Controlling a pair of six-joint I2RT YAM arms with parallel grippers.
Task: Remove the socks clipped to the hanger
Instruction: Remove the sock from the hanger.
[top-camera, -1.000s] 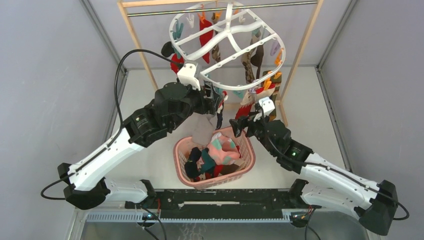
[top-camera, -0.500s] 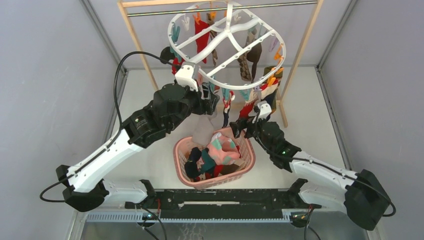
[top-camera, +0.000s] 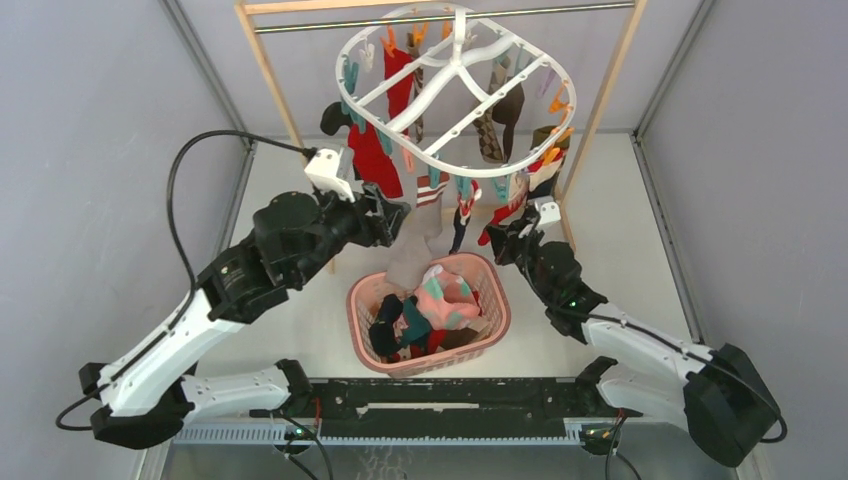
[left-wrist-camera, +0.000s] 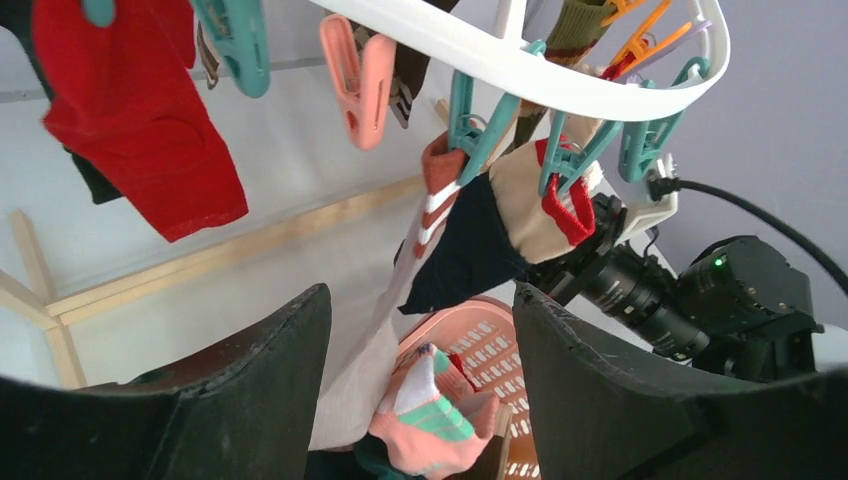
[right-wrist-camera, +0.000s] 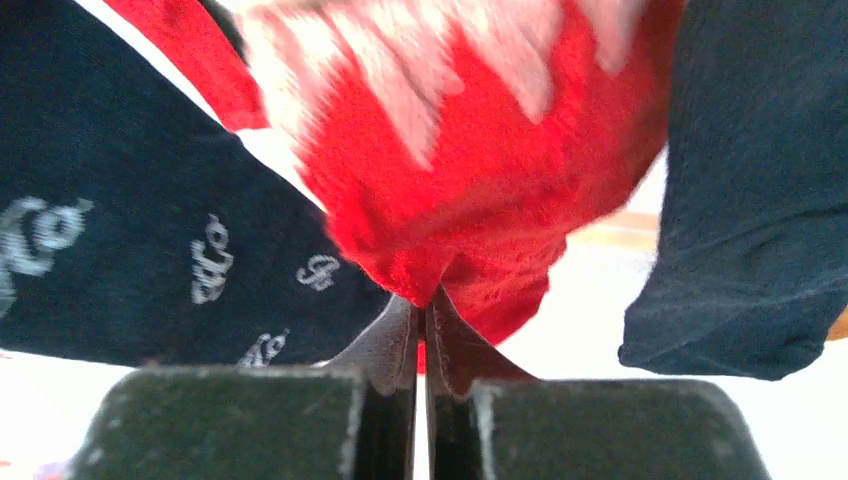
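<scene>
The white oval hanger (top-camera: 455, 62) hangs from the rail with several socks clipped round its rim. My right gripper (top-camera: 501, 238) is under its near right side, shut on the toe of a red sock with a white pattern (right-wrist-camera: 470, 180); the jaws (right-wrist-camera: 425, 298) pinch the fabric. Navy socks (right-wrist-camera: 130, 200) hang on both sides of it. My left gripper (top-camera: 391, 216) stands open, left of the hanger's near rim. Between its fingers (left-wrist-camera: 420, 300) I see a pale grey sock (left-wrist-camera: 360, 360) hanging from a teal clip, not gripped. A big red sock (left-wrist-camera: 130, 110) hangs up left.
A pink lattice basket (top-camera: 500, 312) with several dropped socks sits on the table between the arms, below the hanger. The wooden-framed rail (top-camera: 270, 72) stands behind, its legs on either side. Grey walls close in on the left and right.
The right gripper came down at the hanger's near right side and shut on the red sock. The left arm drew back to the left. The hanger turned a little.
</scene>
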